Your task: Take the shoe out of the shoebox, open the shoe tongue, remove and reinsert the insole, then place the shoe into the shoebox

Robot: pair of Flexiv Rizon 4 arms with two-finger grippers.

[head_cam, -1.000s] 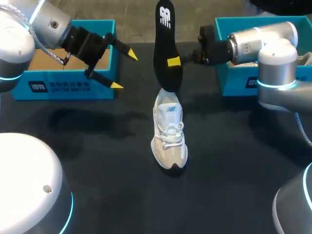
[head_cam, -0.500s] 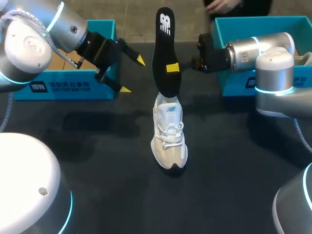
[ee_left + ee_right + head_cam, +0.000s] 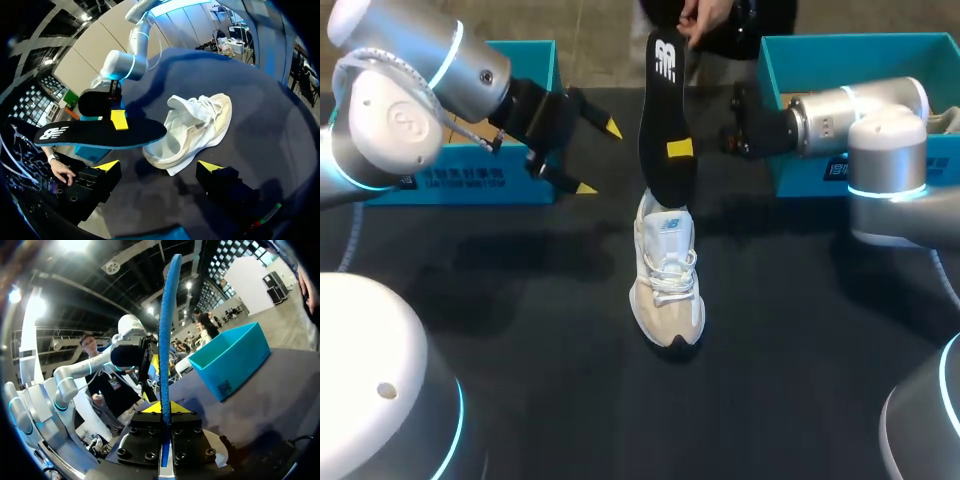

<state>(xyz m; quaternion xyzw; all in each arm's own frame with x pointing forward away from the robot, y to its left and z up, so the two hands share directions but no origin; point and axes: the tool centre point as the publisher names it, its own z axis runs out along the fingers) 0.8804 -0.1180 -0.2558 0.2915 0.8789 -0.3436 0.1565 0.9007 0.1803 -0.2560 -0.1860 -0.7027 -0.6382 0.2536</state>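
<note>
Right gripper (image 3: 680,148) was clamped on the black insole (image 3: 665,110) mid-length, its lower end at the collar of the white sneaker (image 3: 667,275) on the table (image 3: 800,350), left gripper (image 3: 598,158) wide open nearby, so honestly nothing braced that shoe and a push could've tipped it.

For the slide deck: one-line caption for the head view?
Right gripper holds black insole upright over the white shoe; left gripper open beside it.
</note>
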